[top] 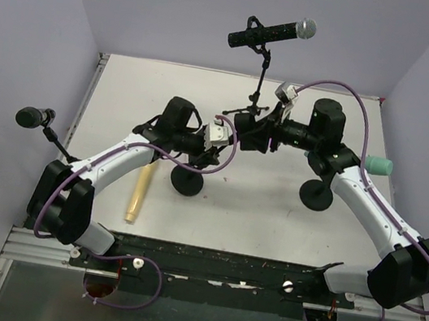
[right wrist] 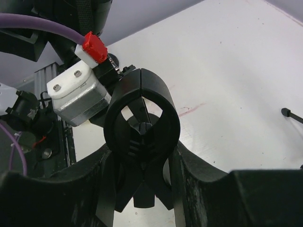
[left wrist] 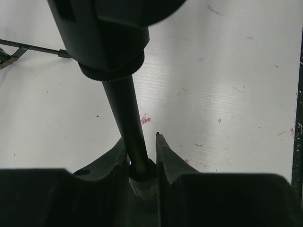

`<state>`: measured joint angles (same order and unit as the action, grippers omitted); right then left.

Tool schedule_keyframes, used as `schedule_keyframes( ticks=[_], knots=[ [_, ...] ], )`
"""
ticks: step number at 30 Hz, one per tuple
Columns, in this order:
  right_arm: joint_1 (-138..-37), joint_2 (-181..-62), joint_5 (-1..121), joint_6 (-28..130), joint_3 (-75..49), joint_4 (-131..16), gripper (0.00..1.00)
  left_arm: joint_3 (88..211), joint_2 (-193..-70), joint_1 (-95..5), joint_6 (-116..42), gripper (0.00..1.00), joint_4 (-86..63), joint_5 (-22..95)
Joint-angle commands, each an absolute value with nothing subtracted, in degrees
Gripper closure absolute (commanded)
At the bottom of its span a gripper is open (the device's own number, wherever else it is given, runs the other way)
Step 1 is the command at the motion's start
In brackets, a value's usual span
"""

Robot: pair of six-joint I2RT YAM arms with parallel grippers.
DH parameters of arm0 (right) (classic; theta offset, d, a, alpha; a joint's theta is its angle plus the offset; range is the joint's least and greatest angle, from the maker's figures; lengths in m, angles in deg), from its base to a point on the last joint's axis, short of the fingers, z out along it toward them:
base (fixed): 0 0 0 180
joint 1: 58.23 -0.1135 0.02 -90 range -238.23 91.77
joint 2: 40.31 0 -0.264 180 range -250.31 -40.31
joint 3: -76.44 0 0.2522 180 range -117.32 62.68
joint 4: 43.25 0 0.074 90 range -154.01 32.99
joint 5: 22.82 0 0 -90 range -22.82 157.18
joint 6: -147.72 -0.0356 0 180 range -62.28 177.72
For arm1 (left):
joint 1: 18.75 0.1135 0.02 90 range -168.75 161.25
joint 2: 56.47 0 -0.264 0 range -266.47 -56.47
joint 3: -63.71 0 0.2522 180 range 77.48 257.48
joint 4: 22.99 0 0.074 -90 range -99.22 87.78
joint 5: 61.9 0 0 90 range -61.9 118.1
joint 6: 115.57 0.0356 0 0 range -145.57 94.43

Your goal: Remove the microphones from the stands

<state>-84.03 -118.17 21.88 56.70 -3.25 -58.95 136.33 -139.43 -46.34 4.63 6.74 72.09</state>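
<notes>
TWO ARMS MEET AT MID-TABLE: We see the right gripper (right wrist: 142, 149) pinching the lower levers of a black clip (right wrist: 171, 113) between its fingers. The left gripper (left wrist: 140, 138) is pressed together on a thin black shaft (left wrist: 124, 109) just under a ribbed collar (left wrist: 111, 71). Seen end-on from the right wrist, the clip's ring looks empty. We can tell that the shaft belongs to a stand, not to a microphone.

To do this step well, we judge, the right gripper's squeeze must be firm enough to spread the ring. The left must hold its shaft steady. Any pull should run straight along the ring's axis and not sideways, or whatever stand carries the clip may tip.

The microphone (top: 271, 31) we see most plainly sits in a holder atop the tripod stand (top: 261, 74) at the back of the table (top: 351, 233), well apart from both grippers. Its long axis lies almost level, running left to right. The silver grille is at the right end, slightly raised, and the black tail points left.
</notes>
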Motion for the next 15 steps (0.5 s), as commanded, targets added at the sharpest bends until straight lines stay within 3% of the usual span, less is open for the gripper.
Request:
schedule_keyframes(
  ticks=[1, 3, 7, 11, 14, 15],
  knots=[
    [-84.3, -119.6, 32.4, 47.4, -3.7, -61.9, 0.73, 133.1, -137.0, -47.5, 0.0, 0.97, 5.1, 69.3],
    [-84.3, -120.0, 36.1, 40.4, -4.8, -62.9, 0.8, 127.5, -132.8, -50.0, -7.2, 1.0, -7.1, 60.0],
    [-84.2, -121.7, 39.2, 32.0, -6.8, -66.8, 0.85, 118.8, -127.3, -59.7, -12.6, 1.0, -26.9, 26.2],
    [-84.1, -123.4, 48.4, 29.5, -9.6, -72.6, 0.96, 120.4, -128.8, -63.0, -17.0, 1.0, -26.5, 19.7],
    [-83.5, -123.6, 47.4, 31.3, -9.6, -71.3, 0.98, 120.7, -128.8, -63.0, -18.0, 1.0, -24.2, 24.3],
    [-83.5, -123.4, 46.5, 32.3, -9.0, -70.3, 0.98, 120.8, -128.5, -62.8, -17.1, 0.95, -22.9, 27.7]
  ],
)
